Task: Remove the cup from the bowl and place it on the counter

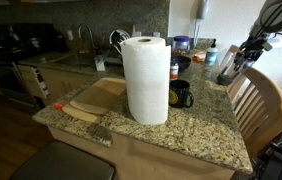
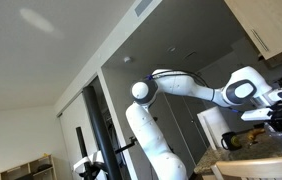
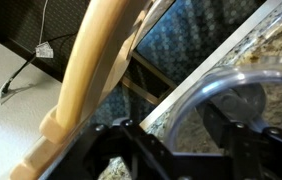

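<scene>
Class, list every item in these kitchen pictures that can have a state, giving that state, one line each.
White paper towel roll: upright on the speckled granite counter.
Black handled mug: upright beside the roll.
Pale wooden cutting board: lying flat on the counter.
Robotiq gripper: raised by the counter's edge; partly open.
See-through curved rim: near the gripper; cup or bowl unclear.
Wooden chair: standing at the counter.

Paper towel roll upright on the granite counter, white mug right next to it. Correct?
No. The mug beside the paper towel roll is black, not white, as an exterior view shows. The roll does stand upright on the counter.
</scene>
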`<state>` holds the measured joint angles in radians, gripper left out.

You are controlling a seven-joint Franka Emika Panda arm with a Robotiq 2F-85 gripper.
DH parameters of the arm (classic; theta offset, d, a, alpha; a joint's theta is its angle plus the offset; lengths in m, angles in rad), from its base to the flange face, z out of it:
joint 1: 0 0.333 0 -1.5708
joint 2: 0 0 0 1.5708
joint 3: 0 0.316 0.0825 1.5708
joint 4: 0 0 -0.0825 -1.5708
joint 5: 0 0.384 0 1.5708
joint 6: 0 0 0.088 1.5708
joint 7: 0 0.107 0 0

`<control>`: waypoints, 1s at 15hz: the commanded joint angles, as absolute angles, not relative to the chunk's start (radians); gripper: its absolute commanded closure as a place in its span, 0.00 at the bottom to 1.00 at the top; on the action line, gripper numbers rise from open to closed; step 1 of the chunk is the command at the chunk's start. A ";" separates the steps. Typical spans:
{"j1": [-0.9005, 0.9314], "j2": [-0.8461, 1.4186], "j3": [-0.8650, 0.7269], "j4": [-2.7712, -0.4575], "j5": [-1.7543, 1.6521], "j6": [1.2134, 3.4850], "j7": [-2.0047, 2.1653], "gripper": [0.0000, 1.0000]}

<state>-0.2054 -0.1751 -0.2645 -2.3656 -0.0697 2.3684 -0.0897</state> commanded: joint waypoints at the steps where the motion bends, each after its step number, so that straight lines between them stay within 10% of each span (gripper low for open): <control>1: -0.223 -0.208 -0.259 -2.443 -0.070 2.391 -0.076 0.02; 2: -0.224 -0.214 -0.260 -2.448 -0.068 2.400 -0.068 0.00; 3: -0.229 -0.207 -0.244 -2.447 -0.109 2.420 -0.022 0.38; 5: -0.226 -0.221 -0.238 -2.454 -0.121 2.420 0.008 0.36; 15: -0.146 -0.317 -0.130 -2.409 -0.076 2.420 0.065 1.00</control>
